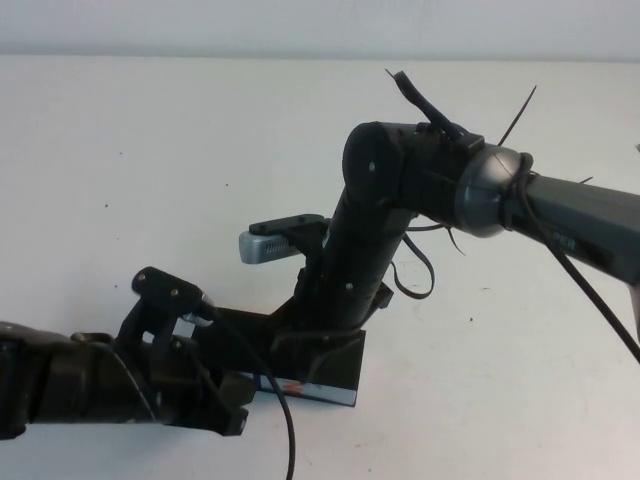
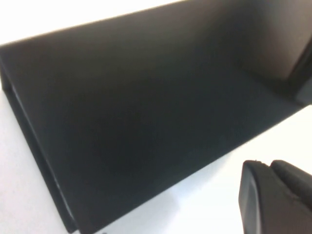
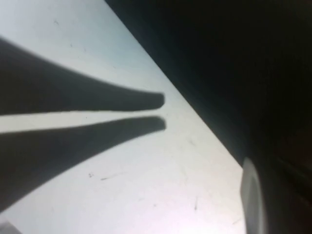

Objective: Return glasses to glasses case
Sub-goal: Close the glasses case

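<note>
High view — both end effectors, left (image 1: pixel 215 395) and right (image 1: pixel 330 335), at the glasses case (image 1: pixel 330 385) on white table (image 1: pixel 150 150); grips unclear.

light: bright, even on white counter (image 1: pixel 150 150) | wrist views: soft blur, underexposed black | dark shapes: two sharp tapering streaks, right wrist view

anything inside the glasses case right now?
Cannot confirm. In the high view the right gripper and left gripper hang over the glasses case, hiding most of it. The left wrist view shows only a plain black surface; no glasses visible.
</note>
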`<state>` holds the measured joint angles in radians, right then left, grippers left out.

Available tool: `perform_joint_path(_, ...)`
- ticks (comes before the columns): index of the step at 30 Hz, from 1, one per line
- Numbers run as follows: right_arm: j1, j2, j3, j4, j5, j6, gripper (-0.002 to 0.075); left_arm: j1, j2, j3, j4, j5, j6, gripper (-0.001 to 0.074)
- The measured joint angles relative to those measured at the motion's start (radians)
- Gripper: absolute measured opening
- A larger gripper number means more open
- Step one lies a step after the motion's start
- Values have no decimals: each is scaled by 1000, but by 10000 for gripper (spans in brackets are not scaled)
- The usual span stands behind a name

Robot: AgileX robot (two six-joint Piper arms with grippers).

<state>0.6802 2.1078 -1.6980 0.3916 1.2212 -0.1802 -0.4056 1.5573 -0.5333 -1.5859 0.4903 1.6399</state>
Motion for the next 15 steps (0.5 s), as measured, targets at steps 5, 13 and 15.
perform_joint_path(5,2,0,0,-32,0,4,-13,0,-81,2,33,2,-39,-1)
perform_joint_path(13,2,0,-29,-119,9,22,-13,0,-242,2,123,10,-159,-1)
perform_joint_path(15,2,-2,-41,-143,6,24,-13,0,-303,4,141,10,-177,-1)
